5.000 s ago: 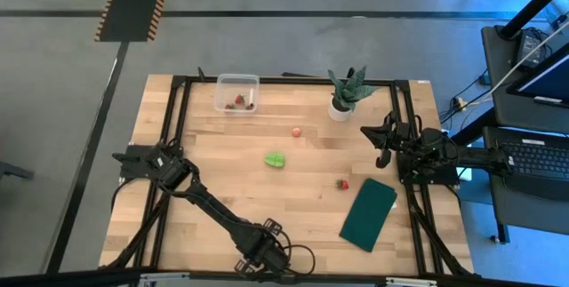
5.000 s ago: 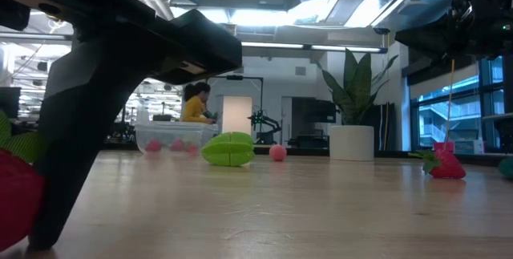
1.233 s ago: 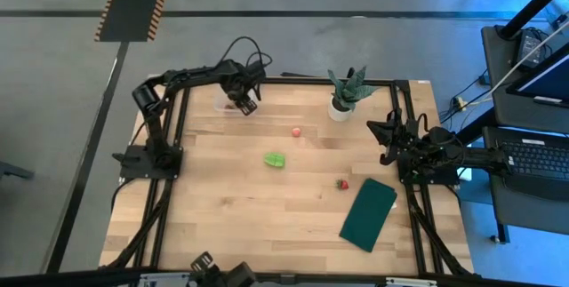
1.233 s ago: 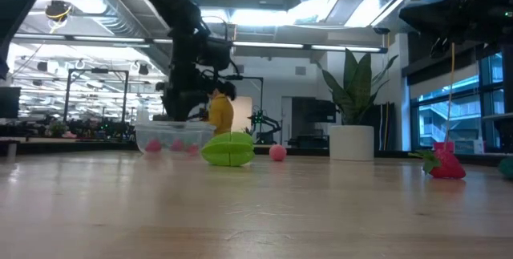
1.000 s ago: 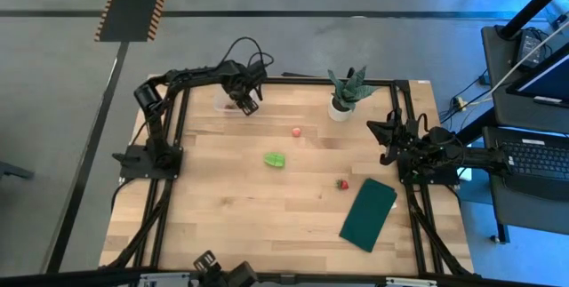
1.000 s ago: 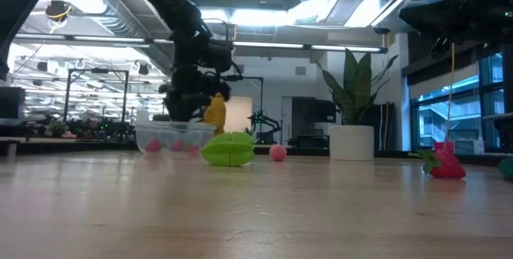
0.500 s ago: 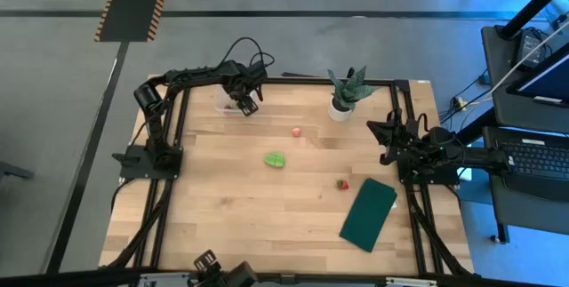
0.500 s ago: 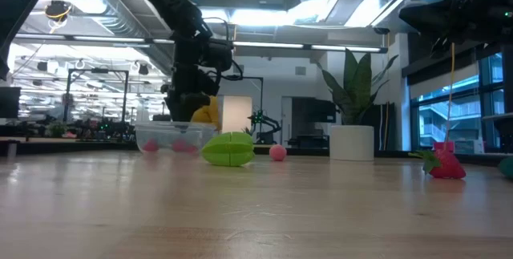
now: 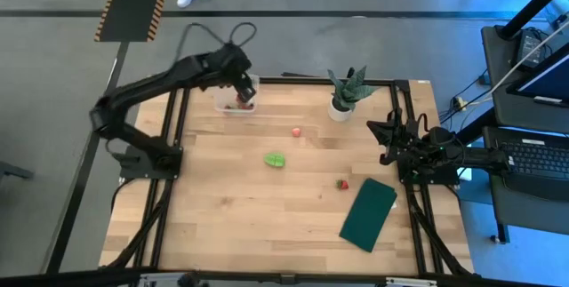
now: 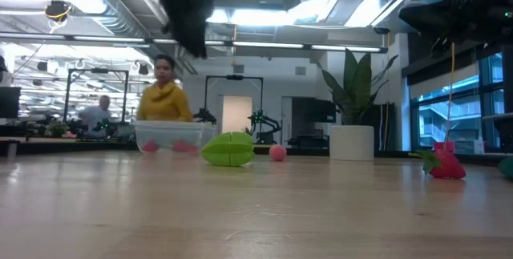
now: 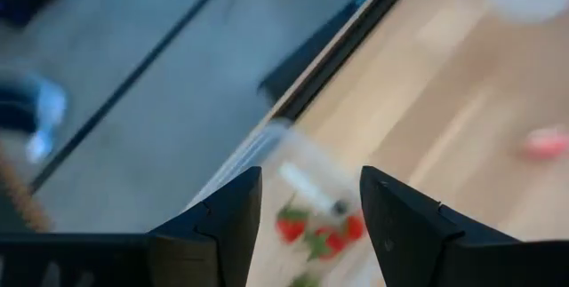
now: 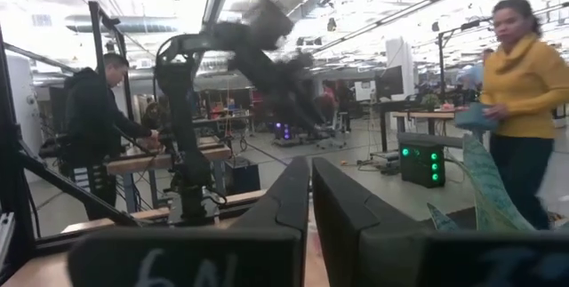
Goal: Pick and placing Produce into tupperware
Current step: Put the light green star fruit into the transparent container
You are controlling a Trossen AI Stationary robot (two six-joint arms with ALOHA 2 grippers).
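Left gripper (image 9: 245,90) hangs above the tupperware (image 9: 226,103) at the table's (image 9: 222,198) 11 o'clock corner. In the left wrist view its 2 fingers (image 11: 222,225) stand spread with nothing between them, and the tub below holds several red strawberries (image 11: 320,234).

Right gripper (image 9: 386,142) waits at the table's 3 o'clock edge, fingers (image 12: 289,194) pressed together, holding nothing.

Produce outside the tub: the green lumpy piece (image 9: 275,159) lies near the table's centre; the pinkish round fruit (image 9: 295,131) lies at 1 o'clock from it, apart; 1 strawberry (image 9: 341,183) lies at 4 o'clock from the green piece, just beside the dark green rectangle (image 9: 368,213).

A spiky plant in a white pot (image 9: 343,94) stands at the far edge, toward 1 o'clock.

In the low view, a person in a yellow top (image 10: 163,99) shows in the room behind the tub.
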